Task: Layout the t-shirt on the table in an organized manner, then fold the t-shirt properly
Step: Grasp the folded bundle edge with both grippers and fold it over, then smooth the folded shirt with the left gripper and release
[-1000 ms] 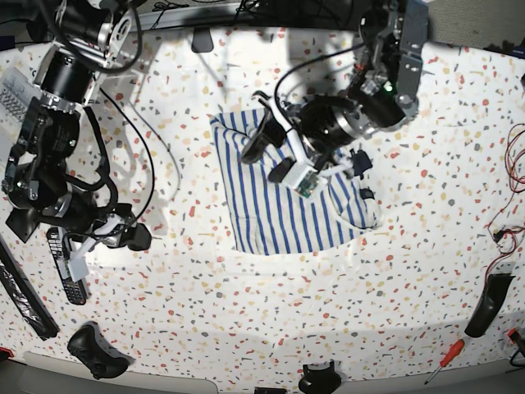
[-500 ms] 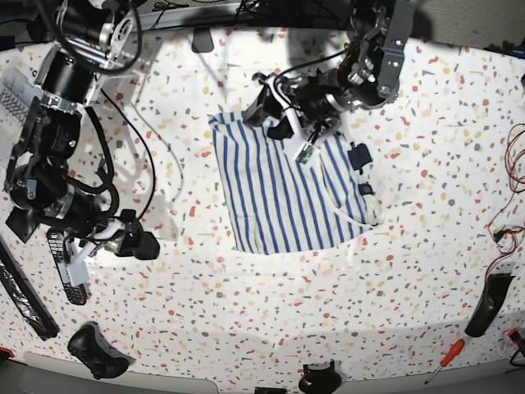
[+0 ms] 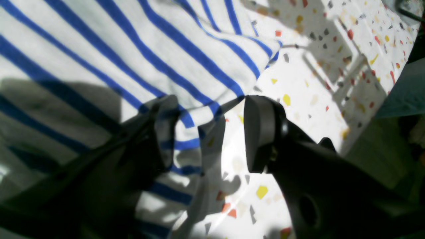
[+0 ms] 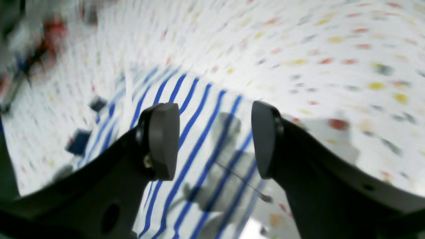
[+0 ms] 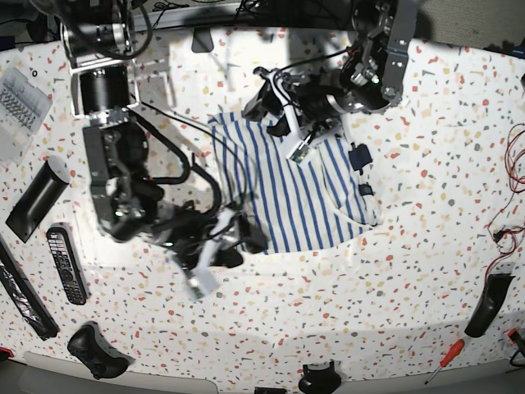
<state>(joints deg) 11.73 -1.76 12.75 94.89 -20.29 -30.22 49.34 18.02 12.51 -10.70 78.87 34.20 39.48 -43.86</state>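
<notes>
Right hand (image 5: 250, 240) has swung in to the t-shirt (image 5: 287, 193)'s near edge; both hands open, left hand (image 3: 212, 132) could snag its corner

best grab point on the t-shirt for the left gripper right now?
Probably the far corner of the t-shirt at the open left gripper. In the left wrist view that corner runs to a point over the bare table, with one finger above cloth and the other above tabletop. Come in from the table side, low, so the jaws close across the hem rather than bunching the flat middle.
</notes>
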